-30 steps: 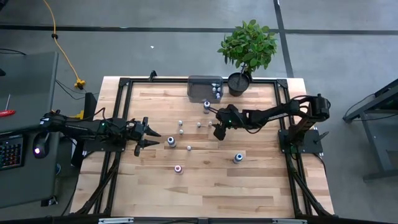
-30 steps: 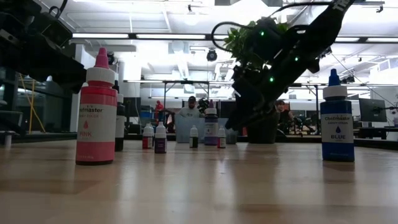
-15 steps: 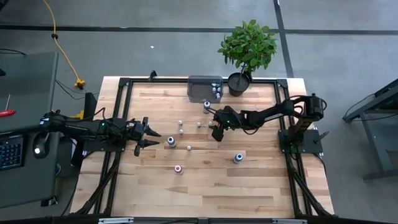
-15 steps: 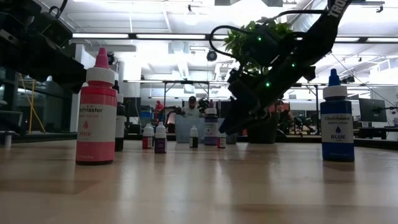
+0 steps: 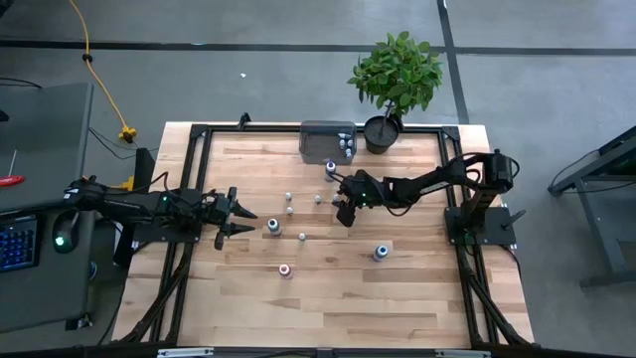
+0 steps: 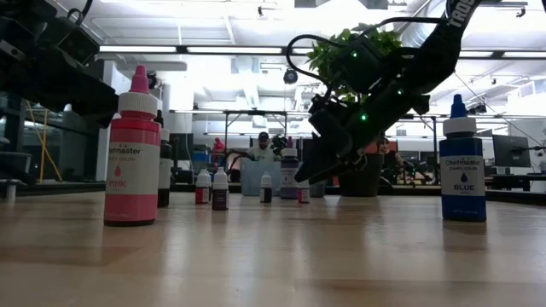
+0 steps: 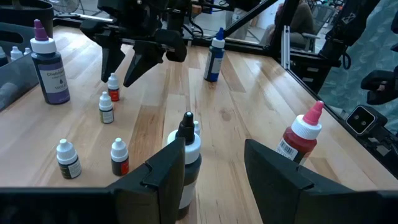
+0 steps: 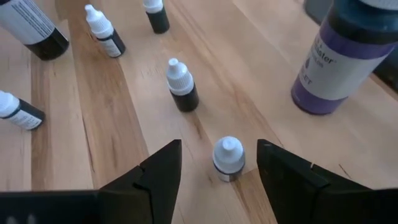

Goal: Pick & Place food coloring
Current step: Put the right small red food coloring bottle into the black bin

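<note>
Right tool (image 8: pixel 219 167) hangs spread over a small bottle (image 8: pixel 228 158).

You've got a light wood-plank counter (image 5: pixel 397 298) w/ a black frame round its edge. At the far edge, middle, sits a grey tray (image 5: pixel 320 134) w/ a few small bottles at its right end, and just right of it a potted plant (image 5: pixel 383 131). A purple-filled bottle (image 5: pixel 330 168) stands on the planks just in front of the tray. Tiny white-capped bottles (image 5: pixel 289 210) are scattered mid-counter, each apart from the next. Nearer you: a black-tipped bottle (image 5: pixel 273 227) left of centre, a pink bottle (image 5: pixel 285 269), and a blue bottle (image 5: pixel 380 253) to the right, all upright.
</note>
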